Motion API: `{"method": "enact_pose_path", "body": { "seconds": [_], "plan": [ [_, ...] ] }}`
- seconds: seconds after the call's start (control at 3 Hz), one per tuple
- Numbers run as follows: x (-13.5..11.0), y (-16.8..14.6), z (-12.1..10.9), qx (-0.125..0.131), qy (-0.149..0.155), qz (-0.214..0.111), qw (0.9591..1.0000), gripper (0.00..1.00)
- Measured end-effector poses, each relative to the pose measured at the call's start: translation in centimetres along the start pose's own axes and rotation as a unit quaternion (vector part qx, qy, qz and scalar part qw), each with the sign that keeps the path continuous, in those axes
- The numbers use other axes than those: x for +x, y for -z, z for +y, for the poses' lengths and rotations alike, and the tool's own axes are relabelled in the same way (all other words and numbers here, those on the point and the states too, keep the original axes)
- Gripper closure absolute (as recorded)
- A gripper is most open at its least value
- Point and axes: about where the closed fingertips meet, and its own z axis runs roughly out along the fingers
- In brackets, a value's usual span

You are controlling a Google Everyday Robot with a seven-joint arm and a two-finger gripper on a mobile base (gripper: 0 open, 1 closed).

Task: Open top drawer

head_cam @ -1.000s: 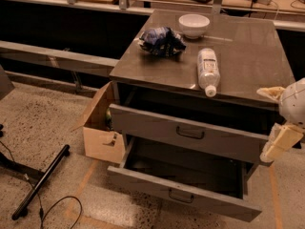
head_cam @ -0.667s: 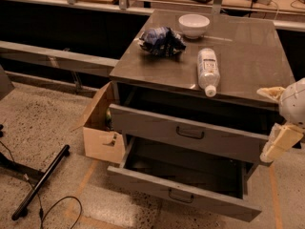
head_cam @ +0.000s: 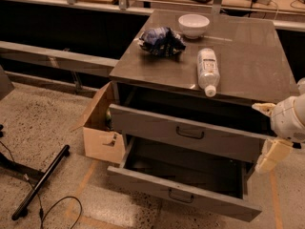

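Judging top drawer point(head_cam: 157, 125), frame centre, partly open: front panel out from cabinet point(head_cam: 248, 56), dark gap behind, probably more travel left. Lower drawer point(head_cam: 143, 180) out farther. I see gripper point(head_cam: 261, 137) at right edge, spread apart, holding nothing, off handle point(head_cam: 189, 133).

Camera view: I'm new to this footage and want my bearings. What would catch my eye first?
Two grey drawers stand open: the top drawer pulled partly out, the lower drawer further out beneath it. The cream end effector hovers at the top drawer's right end, near the picture's right edge. On the cabinet top sit a plastic bottle on its side, a crumpled blue bag and a white bowl.
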Motion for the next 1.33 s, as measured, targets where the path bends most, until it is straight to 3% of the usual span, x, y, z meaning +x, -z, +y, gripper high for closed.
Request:
{"method": "enact_pose_path", "body": {
  "seconds": [1.33],
  "plan": [
    [2.7,-9.4,-1.3,-0.041,-0.014,-0.019,0.9989,0.02]
  ]
}}
